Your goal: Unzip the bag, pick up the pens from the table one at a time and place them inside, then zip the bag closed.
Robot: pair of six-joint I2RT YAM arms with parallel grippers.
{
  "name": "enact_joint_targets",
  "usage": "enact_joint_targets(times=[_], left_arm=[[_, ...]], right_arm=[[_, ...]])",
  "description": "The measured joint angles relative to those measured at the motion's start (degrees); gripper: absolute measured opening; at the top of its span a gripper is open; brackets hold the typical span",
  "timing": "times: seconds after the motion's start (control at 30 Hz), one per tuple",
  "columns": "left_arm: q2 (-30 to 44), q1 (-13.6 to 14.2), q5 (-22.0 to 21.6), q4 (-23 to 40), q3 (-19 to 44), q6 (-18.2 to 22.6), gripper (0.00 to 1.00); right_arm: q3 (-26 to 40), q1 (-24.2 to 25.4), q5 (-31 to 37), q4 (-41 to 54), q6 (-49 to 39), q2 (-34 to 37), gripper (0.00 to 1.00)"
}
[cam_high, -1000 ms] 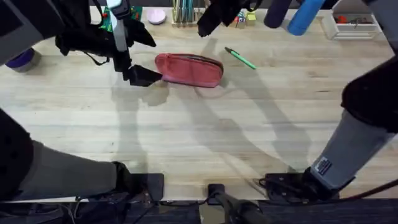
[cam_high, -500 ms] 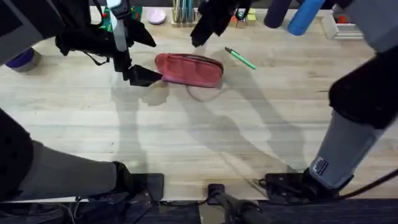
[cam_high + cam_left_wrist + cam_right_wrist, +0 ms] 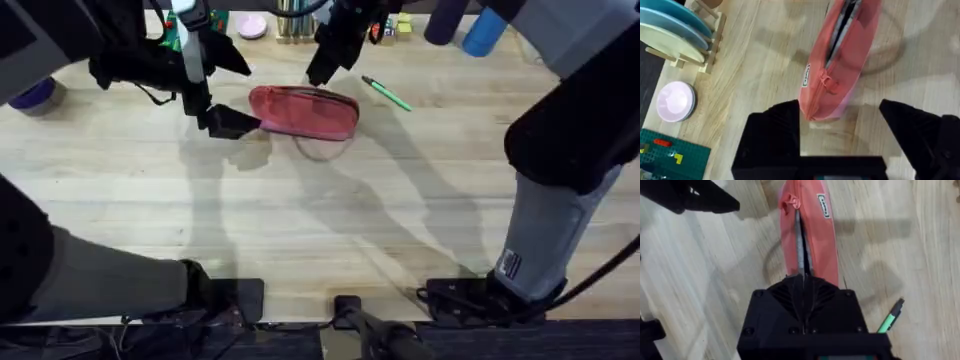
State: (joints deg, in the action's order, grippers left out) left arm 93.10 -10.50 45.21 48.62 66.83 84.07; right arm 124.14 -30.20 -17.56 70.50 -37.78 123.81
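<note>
Overhead, green pen beside pink bag, right hand above

1. Wooden rack holding a teal plate, a light blue plate and a pale green plate, all upright.
2. Pink bowl near the rack.
3. Green brick baseplate with small bricks, beside the bowl.
4. Blue cylinder at far edge.
5. Purple object at left edge.
</note>
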Motion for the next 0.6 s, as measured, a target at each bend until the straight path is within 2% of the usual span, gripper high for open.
enact_joint_targets(times=[0.6], left_arm=[[0.0, 0.0, 0.0, 0.0, 0.0, 0.0, 0.993]], right_arm=[[0.0, 0.3, 0.0, -0.6, -6.4, 5.9, 0.032]])
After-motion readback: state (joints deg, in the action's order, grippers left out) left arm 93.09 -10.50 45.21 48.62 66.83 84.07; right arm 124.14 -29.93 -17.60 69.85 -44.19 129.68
